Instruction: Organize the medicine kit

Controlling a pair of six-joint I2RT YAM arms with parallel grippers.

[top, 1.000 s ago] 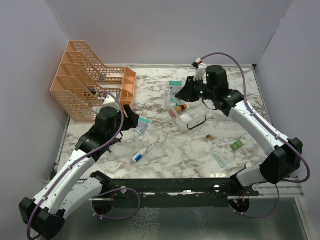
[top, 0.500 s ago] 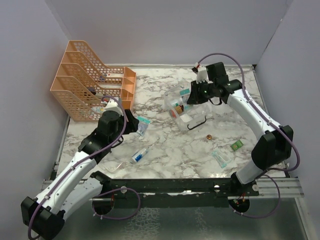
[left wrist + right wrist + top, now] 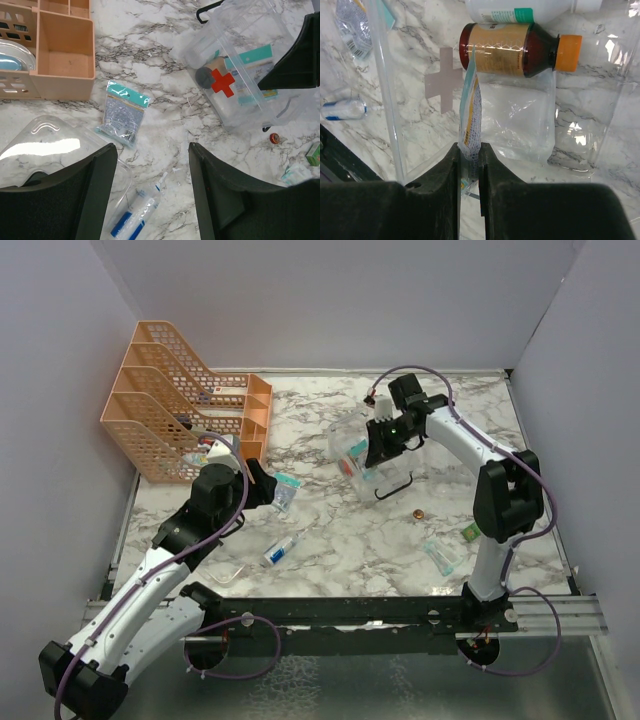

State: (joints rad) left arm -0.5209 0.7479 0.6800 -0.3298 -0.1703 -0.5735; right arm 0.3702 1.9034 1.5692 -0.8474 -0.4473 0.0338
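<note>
The clear medicine kit box (image 3: 347,440) with a red cross (image 3: 221,82) stands open at mid-table. My right gripper (image 3: 378,447) is inside it, shut on a thin mesh-patterned packet (image 3: 471,125) that hangs upright beside a brown bottle with an orange cap (image 3: 510,42). A white bottle with a teal label (image 3: 520,10) lies beyond it. My left gripper (image 3: 262,480) is open and empty above the table (image 3: 152,150). A teal-topped packet (image 3: 122,114) and a bagged syringe (image 3: 135,220) lie below it.
An orange mesh organizer (image 3: 175,405) stands at the back left. A clear plastic lid (image 3: 50,145) lies near the left arm. A small copper cap (image 3: 418,513), a green packet (image 3: 473,532) and a clear packet (image 3: 440,555) lie at the front right.
My right gripper has moved down into the kit box with the packet. My left gripper has shifted only slightly.
</note>
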